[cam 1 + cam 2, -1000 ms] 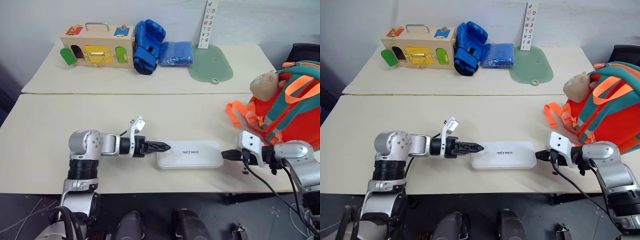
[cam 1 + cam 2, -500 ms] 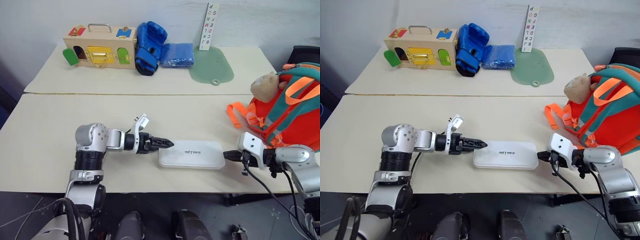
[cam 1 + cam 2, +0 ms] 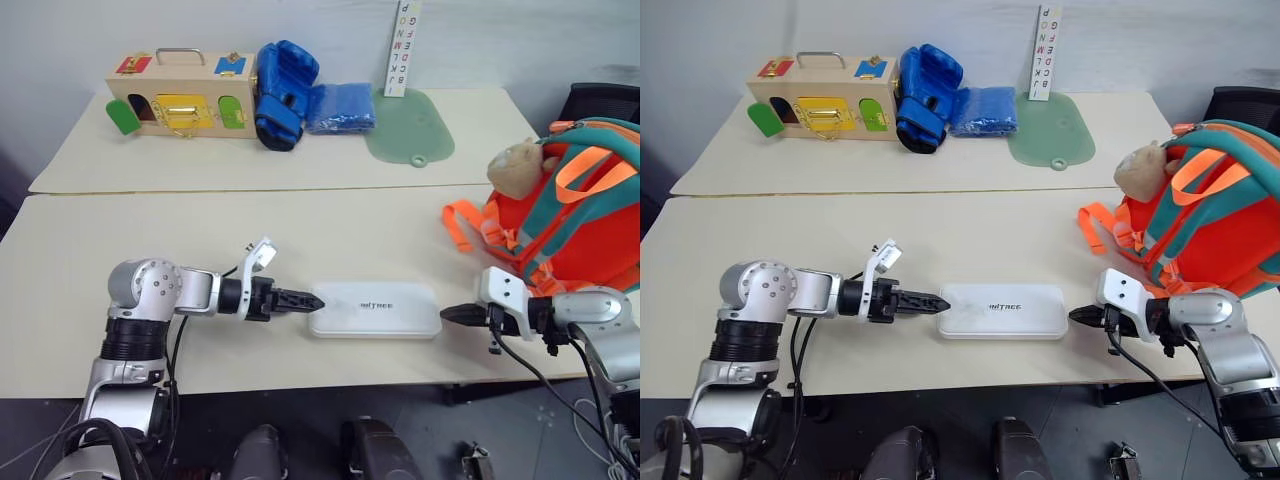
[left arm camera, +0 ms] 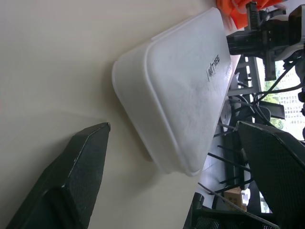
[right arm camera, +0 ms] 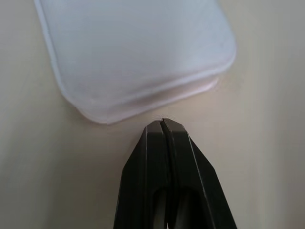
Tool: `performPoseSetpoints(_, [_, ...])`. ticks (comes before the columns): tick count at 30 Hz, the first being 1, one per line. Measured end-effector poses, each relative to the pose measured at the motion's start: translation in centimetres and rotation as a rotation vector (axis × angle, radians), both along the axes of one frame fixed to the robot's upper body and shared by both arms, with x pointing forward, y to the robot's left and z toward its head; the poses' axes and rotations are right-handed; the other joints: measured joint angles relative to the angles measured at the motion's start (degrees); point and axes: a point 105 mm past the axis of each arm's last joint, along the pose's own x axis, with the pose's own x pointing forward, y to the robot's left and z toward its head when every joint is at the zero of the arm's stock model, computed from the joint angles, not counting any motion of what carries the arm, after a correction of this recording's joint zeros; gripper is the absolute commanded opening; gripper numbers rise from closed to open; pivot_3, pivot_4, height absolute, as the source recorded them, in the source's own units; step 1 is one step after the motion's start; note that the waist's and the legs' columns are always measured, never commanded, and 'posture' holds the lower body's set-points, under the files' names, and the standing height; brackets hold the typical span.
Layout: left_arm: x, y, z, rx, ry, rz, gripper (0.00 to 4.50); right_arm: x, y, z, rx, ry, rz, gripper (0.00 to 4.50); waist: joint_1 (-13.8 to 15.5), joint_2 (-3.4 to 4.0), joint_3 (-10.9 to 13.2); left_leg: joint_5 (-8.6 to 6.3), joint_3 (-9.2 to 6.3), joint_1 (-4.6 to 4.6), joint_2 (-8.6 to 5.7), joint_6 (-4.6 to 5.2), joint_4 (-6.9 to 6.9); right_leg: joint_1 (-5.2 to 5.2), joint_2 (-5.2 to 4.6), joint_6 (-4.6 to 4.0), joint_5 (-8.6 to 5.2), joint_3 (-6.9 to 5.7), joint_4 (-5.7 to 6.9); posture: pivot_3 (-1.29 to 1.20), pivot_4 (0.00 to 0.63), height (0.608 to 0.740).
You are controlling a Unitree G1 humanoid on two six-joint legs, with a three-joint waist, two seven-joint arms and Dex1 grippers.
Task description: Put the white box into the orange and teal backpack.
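The orange and teal backpack (image 3: pixel 575 215) stands at the right edge of the head views, presumably waiting to receive the load. The white box (image 3: pixel 375 309) lies flat at lower centre, between the two arms, which looks like a set-up for squeezing it from both ends. The left gripper (image 3: pixel 308 300) points at its left end, fingers spread wide and holding nothing. The right gripper (image 3: pixel 450 314) sits just off the right end, fingers pressed together, empty.

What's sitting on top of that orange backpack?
A small tan plush toy rests against the upper front of the orange and teal backpack, beside its straps. The backpack's inside is covered by fabric.
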Motion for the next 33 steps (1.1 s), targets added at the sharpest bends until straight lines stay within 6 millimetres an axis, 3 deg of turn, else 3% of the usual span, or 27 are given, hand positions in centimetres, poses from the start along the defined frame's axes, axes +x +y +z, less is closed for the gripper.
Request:
performPoseSetpoints(7, [1.2, -2.9, -0.1, -0.055, 0.057, 0.007, 4.47, 0.0, 2.2, 0.3, 0.056, -0.007, 0.037, 0.0, 1.45, 0.0, 0.0, -0.03, -0.08, -0.04, -0.16, 0.14, 0.09, 0.15, -0.12, 0.13, 0.08, -0.03, -0.15, 0.0, 0.15, 0.74])
performPoseSetpoints(10, [1.5, -3.4, 0.0, -0.059, 0.073, 0.014, 4.47, 0.0, 2.3, 0.1, 0.058, -0.001, 0.023, 0.0, 1.46, 0.0, 0.0, -0.09, -0.09, -0.07, -0.2, 0.1, 0.07, 0.15, -0.15, 0.15, 0.08, -0.03, -0.18, 0.0, 0.15, 0.74])
performPoseSetpoints(17, [1.9, -2.9, -0.1, -0.044, 0.082, 0.036, 2.96, -0.3, 2.3, -0.1, 0.059, -0.001, 0.017, 0.0, 1.12, -0.01, 0.01, -0.05, -0.09, -0.1, -0.12, 0.06, -0.01, 0.07, -0.08, 0.15, 0.08, -0.05, -0.17, 0.0, 0.15, 0.74])
performPoseSetpoints(20, [1.7, -2.5, -0.2, -0.04, 0.089, 0.025, 2.59, -0.4, 2.2, -0.3, 0.06, 0.003, 0.013, 0.0, 1.04, -0.02, 0.01, -0.04, -0.07, -0.13, -0.09, 0.07, -0.04, 0.0, -0.04, 0.14, 0.08, -0.04, -0.17, 0.0, 0.15, 0.74])
performPoseSetpoints(24, [1.2, -2.0, -0.1, -0.068, 0.11, 0.001, 2.58, -0.5, 2.1, -0.6, 0.062, 0.007, 0.003, 0.0, 0.61, -0.05, 0.03, -0.04, -0.01, -0.24, -0.07, 0.06, -0.06, -0.17, -0.04, 0.13, 0.07, -0.01, -0.15, 0.0, 0.15, 0.74])
performPoseSetpoints(33, [1.1, -1.1, 2.2, -0.177, 0.082, -0.015, 2.58, -0.6, 1.8, -0.8, 0.077, -0.01, -0.027, 0.0, -0.14, -0.07, 0.05, -0.03, 0.0, -0.26, -0.06, 0.06, -0.06, -0.2, -0.03, 0.13, 0.07, 0.0, -0.14, 0.0, 0.15, 0.74])
